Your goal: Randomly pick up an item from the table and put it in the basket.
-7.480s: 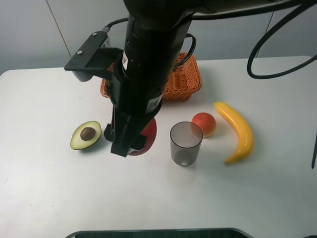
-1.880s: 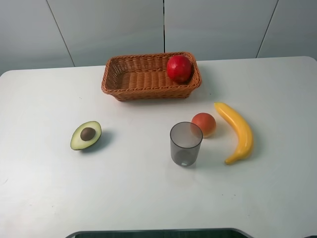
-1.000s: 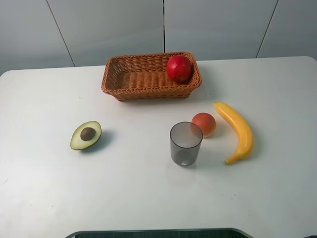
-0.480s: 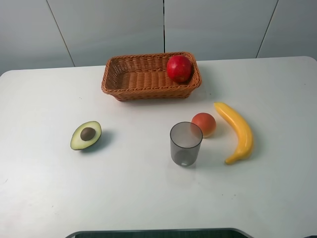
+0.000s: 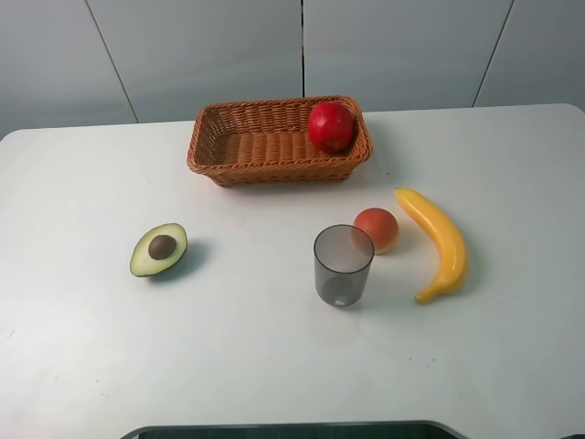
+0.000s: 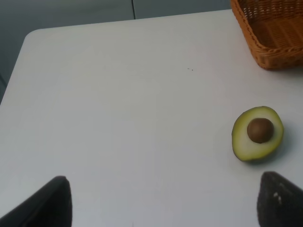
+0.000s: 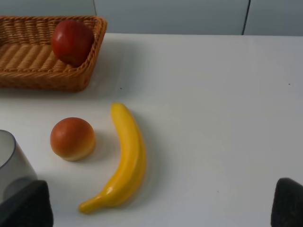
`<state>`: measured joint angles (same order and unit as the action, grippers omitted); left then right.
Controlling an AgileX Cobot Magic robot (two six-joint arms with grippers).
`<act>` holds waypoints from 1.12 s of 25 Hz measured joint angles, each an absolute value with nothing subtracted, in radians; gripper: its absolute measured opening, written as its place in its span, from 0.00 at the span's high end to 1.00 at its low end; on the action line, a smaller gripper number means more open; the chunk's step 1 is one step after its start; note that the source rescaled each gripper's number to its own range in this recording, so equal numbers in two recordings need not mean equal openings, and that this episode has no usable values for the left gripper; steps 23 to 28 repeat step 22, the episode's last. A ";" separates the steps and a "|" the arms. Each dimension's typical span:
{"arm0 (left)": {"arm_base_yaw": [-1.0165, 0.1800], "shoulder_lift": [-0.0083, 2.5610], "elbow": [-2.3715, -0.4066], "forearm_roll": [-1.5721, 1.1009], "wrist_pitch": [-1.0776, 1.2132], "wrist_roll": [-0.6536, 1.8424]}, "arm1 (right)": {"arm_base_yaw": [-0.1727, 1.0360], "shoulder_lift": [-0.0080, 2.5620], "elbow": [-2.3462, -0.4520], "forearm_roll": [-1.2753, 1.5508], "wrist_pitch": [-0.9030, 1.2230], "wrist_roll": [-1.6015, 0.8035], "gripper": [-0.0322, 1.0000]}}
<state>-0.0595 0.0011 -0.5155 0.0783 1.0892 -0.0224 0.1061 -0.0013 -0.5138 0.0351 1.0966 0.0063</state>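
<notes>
Both arms have pulled back out of the high view, and the apple (image 5: 331,126) has gone from the table (image 5: 82,347) into the basket (image 5: 228,165) by the far edge, resting against its right end wall. Judged from that, the task looks done. Left gripper (image 6: 161,201) and right gripper (image 7: 161,205) hang spread wide and empty over the near edge. The right one is nearer the apple, which lies ahead and toward the far edge.
</notes>
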 joint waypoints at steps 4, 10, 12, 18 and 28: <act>-0.060 0.001 -0.515 0.078 1.089 -0.022 | 0.105 -0.001 -0.514 0.035 1.097 0.006 0.01; -0.060 0.001 -0.515 0.078 1.089 -0.022 | 0.105 -0.001 -0.514 0.035 1.097 0.006 0.01; -0.060 0.001 -0.515 0.078 1.089 -0.022 | 0.105 -0.001 -0.514 0.035 1.097 0.006 0.01; -0.060 0.001 -0.515 0.078 1.089 -0.020 | 0.105 -0.001 -0.514 0.035 1.097 0.006 0.01; -0.060 0.001 -0.515 0.078 1.089 -0.020 | 0.105 -0.001 -0.514 0.035 1.097 0.006 0.01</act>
